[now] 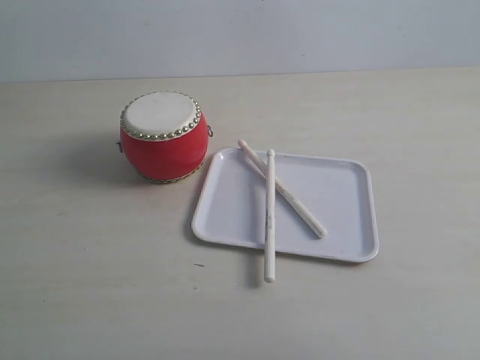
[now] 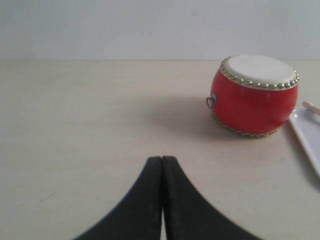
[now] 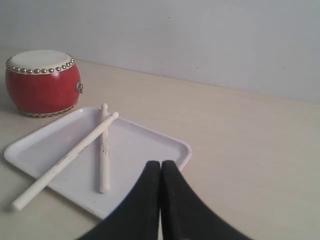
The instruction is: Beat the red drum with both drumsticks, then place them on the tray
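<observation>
The red drum (image 1: pixel 163 136) stands upright on the table, left of the white tray (image 1: pixel 337 210). Two pale drumsticks lie crossed on the tray: one drumstick (image 1: pixel 269 217) sticks out over the tray's near edge, the other drumstick (image 1: pixel 289 195) runs diagonally with its tip past the far left corner. No gripper shows in the exterior view. In the left wrist view the drum (image 2: pixel 255 95) is off to one side and my left gripper (image 2: pixel 162 160) is shut, empty. My right gripper (image 3: pixel 160 164) is shut, empty, short of the tray (image 3: pixel 165 145), with both sticks (image 3: pixel 104 150) beyond it.
The pale wooden table (image 1: pixel 90 270) runs to a plain grey wall (image 1: pixel 240 30) at the back. A tray edge (image 2: pixel 307 135) and one stick tip (image 2: pixel 310 106) show beside the drum in the left wrist view.
</observation>
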Controlling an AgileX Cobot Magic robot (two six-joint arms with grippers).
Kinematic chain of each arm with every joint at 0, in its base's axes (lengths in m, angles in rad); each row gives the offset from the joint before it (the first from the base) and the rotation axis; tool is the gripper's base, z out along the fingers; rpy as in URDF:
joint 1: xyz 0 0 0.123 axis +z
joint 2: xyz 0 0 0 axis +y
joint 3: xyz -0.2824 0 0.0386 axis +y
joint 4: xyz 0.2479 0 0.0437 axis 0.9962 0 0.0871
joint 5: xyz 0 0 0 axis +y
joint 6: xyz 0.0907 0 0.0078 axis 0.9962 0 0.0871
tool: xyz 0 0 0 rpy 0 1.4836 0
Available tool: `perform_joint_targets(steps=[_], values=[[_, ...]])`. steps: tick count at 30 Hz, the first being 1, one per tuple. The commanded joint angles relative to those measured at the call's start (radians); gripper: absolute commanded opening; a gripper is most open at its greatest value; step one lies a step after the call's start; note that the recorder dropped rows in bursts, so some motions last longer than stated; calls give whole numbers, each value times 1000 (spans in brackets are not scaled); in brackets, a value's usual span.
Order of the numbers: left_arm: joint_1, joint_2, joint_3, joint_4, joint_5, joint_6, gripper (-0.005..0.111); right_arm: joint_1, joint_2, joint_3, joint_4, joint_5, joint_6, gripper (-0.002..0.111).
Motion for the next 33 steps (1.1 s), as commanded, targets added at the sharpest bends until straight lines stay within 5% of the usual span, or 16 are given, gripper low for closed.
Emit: perform_joint_targets(steps=[1, 33], values=[[1, -6, 3, -10, -8, 3, 0, -2, -5, 5, 0, 1, 6, 0], [1, -6, 3, -8, -8, -1, 0, -119, -5, 5, 0, 5, 6, 0]])
